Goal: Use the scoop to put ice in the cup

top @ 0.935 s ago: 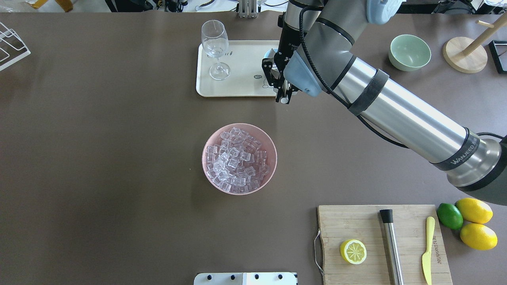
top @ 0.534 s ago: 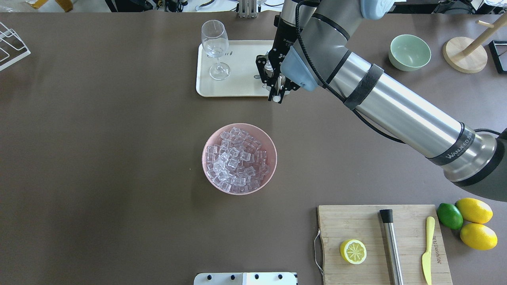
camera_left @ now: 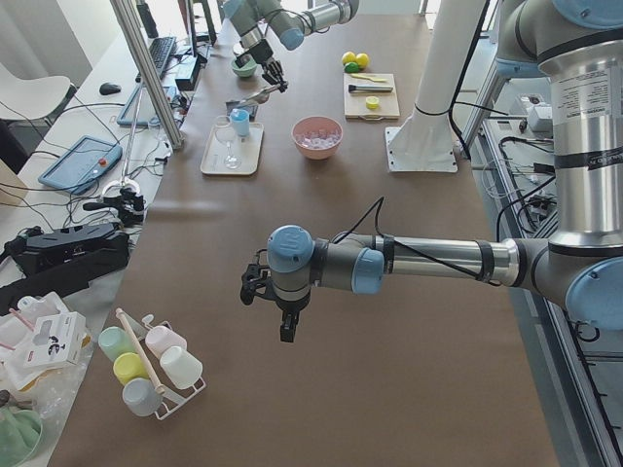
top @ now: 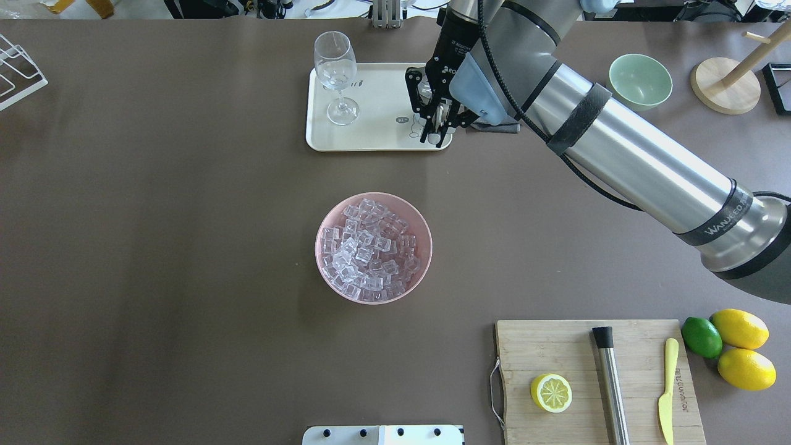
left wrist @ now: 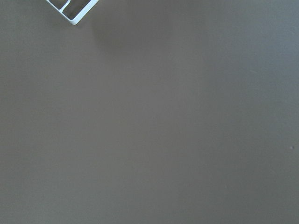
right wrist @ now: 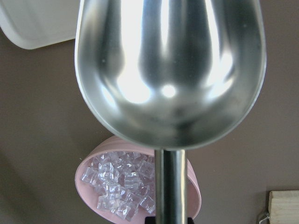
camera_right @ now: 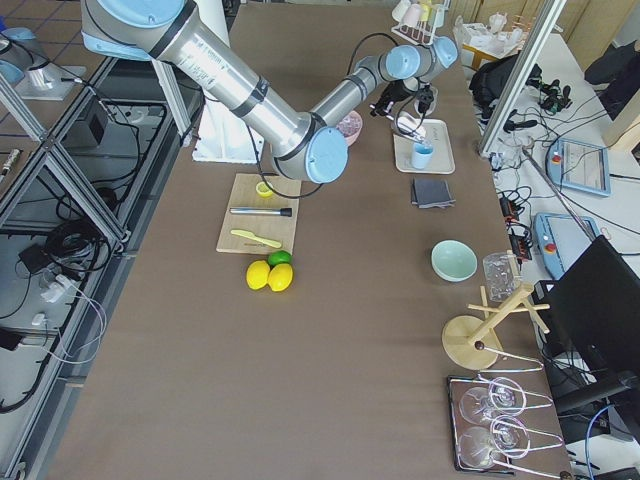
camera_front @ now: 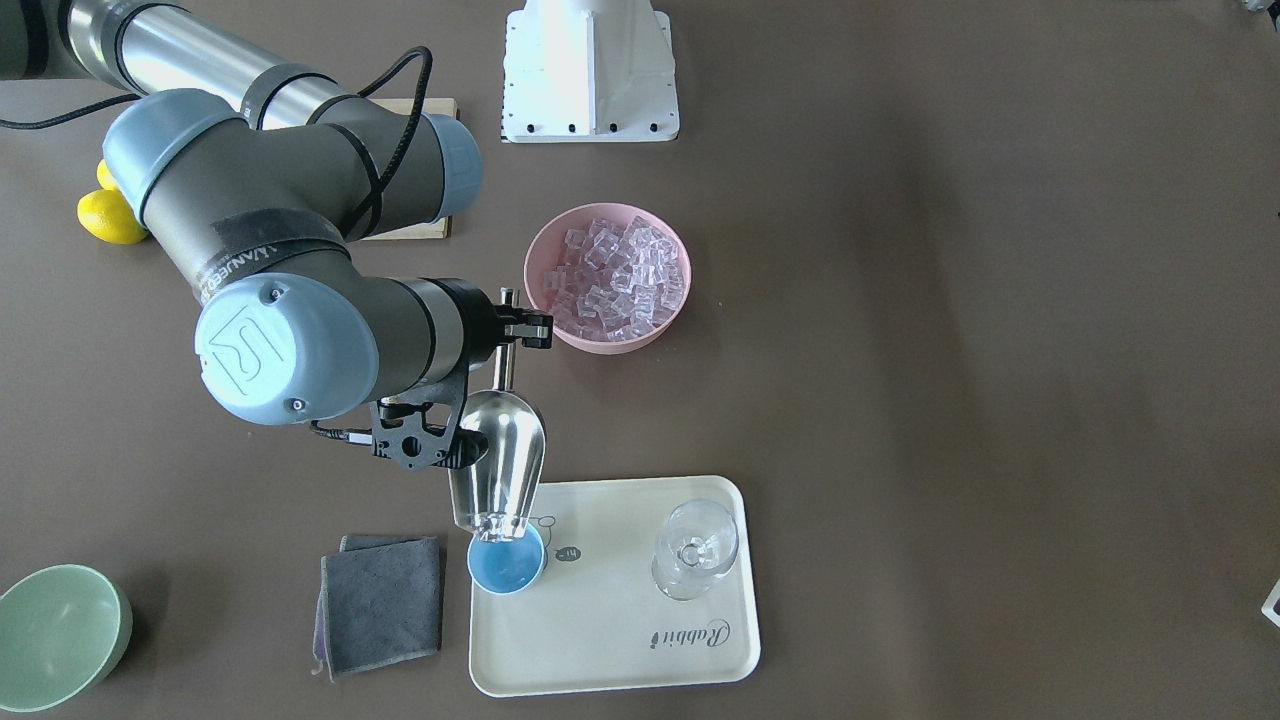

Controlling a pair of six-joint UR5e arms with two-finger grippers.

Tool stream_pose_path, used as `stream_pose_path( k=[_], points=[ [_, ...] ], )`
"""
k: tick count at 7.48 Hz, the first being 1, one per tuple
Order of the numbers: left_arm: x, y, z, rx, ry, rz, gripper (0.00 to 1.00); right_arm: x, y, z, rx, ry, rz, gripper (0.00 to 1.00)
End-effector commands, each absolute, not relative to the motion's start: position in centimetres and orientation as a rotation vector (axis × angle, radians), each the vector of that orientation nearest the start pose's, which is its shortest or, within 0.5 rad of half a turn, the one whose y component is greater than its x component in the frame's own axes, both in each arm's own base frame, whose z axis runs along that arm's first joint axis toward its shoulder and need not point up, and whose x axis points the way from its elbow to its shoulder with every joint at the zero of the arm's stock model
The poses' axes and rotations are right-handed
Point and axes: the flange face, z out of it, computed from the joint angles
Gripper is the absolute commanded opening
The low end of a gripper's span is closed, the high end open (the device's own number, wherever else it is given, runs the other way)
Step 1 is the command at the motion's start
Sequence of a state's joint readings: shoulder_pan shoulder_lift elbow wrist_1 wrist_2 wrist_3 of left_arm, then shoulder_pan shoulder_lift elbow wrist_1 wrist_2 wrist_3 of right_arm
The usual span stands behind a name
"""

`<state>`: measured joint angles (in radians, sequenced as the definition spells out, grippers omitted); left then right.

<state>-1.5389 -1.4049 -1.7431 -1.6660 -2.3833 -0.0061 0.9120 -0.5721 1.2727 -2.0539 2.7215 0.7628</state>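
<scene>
Exterior front-facing view: the right gripper has its fingers closed on the thin handle of the scoop. The scoop's trough tilts mouth-down towards 6 o'clock, with its lip just over the 12 o'clock rim of the cup. The cup stands at the 9 o'clock edge of the cream tray; whether any cube lies in it cannot be told. The ice fills the pink bowl, at 1 o'clock of the cup and well apart from it. On the same tray a stemmed glass stands at 3 o'clock of the cup, apart from the scoop. A grey cloth lies just off the tray at 9 o'clock, and a green bowl sits farther that way. From overhead the right arm covers the cup. The left gripper hangs over the table far from the tray; how wide its fingers stand cannot be told.
</scene>
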Motion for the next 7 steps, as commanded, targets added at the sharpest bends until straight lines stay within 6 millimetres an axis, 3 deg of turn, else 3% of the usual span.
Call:
stream_pose_path(
  k=[1,2,4,6,7],
  points=[
    [-5.3,-42.3,65.5,0.048,0.829,0.033,0.99,-43.1,-62.9,15.0,-0.611,-1.02,-0.037,0.0],
    [-5.5,-42.3,65.9,0.044,0.829,0.024,0.99,-43.1,-62.8,14.9,-0.614,-1.025,-0.039,0.0],
    [-9.2,-41.4,67.1,0.055,0.83,-0.068,0.99,-43.2,-62.8,15.1,-0.617,-1.023,-0.039,0.0],
    [-8.9,-41.5,67.7,0.043,0.829,-0.068,0.99,-42.6,-62.1,15.4,-0.599,-1.025,-0.047,0.0],
    [-8.9,-41.6,67.4,0.049,0.83,-0.065,0.99,-41.1,-60.2,16.3,-0.563,-1.032,-0.065,0.0]
  ],
)
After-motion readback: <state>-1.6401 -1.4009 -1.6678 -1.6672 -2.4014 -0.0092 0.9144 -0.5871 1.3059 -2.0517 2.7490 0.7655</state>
